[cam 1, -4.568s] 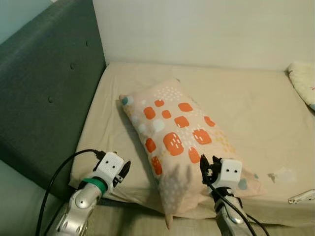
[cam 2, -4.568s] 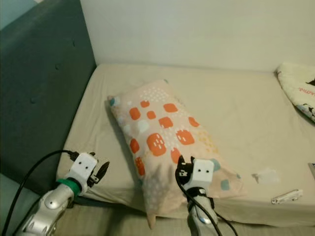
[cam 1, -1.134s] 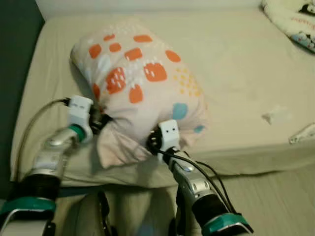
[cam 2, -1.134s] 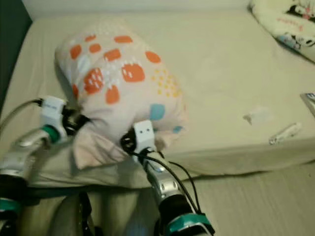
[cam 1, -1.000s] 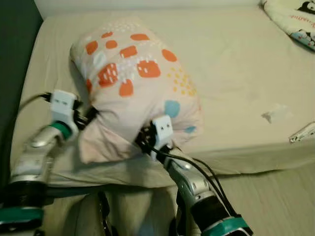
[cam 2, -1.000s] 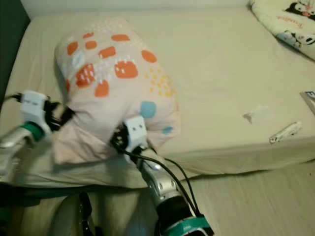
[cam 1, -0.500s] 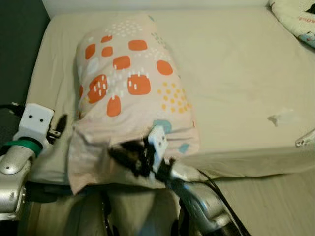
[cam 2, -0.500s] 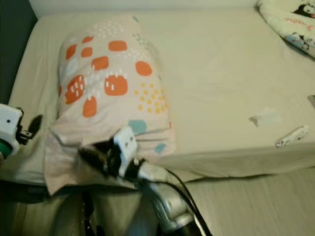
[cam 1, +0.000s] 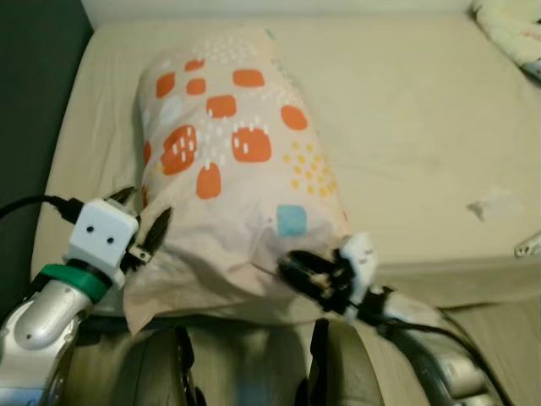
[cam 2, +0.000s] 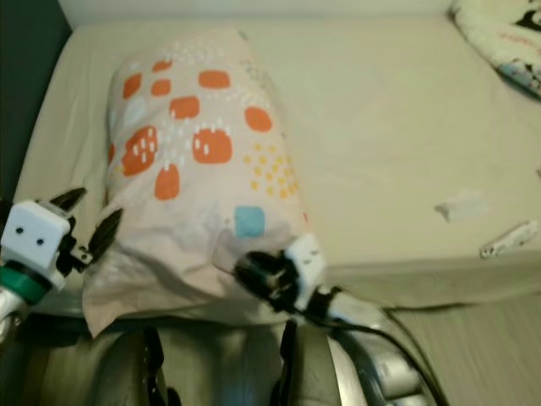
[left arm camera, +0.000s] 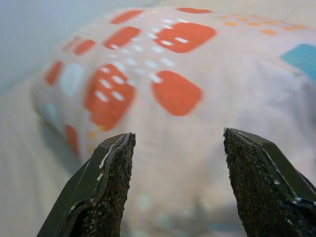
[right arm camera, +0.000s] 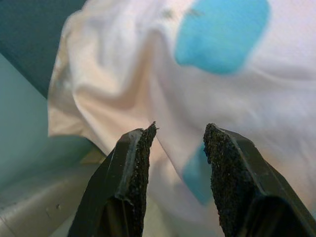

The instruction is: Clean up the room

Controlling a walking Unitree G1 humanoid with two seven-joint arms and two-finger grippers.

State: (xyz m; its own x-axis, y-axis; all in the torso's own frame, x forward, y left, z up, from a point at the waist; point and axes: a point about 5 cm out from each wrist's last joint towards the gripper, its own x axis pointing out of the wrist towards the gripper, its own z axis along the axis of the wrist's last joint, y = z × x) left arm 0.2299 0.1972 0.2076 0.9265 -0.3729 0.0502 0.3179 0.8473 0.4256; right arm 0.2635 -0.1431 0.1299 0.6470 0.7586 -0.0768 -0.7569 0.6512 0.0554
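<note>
A pink pillow (cam 1: 228, 161) with orange and blue patches lies lengthwise on the bed's left part, its near end hanging over the mattress edge. My left gripper (cam 1: 142, 215) is open beside the pillow's near left corner, and in the left wrist view the pillow (left arm camera: 173, 94) sits just beyond the spread fingertips (left arm camera: 118, 148). My right gripper (cam 1: 294, 269) points at the pillow's near edge from below. It is open, with loose pillow cloth (right arm camera: 123, 94) ahead of its fingers (right arm camera: 143, 143) and nothing pinched between them.
The bed's beige sheet (cam 1: 406, 110) stretches to the right. A crumpled tissue (cam 1: 494, 205) and a small white object (cam 1: 529, 246) lie near the right front edge. A printed blanket (cam 1: 511, 21) is at the back right. A dark headboard (cam 1: 34, 101) stands on the left.
The pillow was gripped and bunched up a second ago; now it lies released, its near end still crumpled. My left gripper moved in to its corner, and the right arm came down to the pillow's near edge.
</note>
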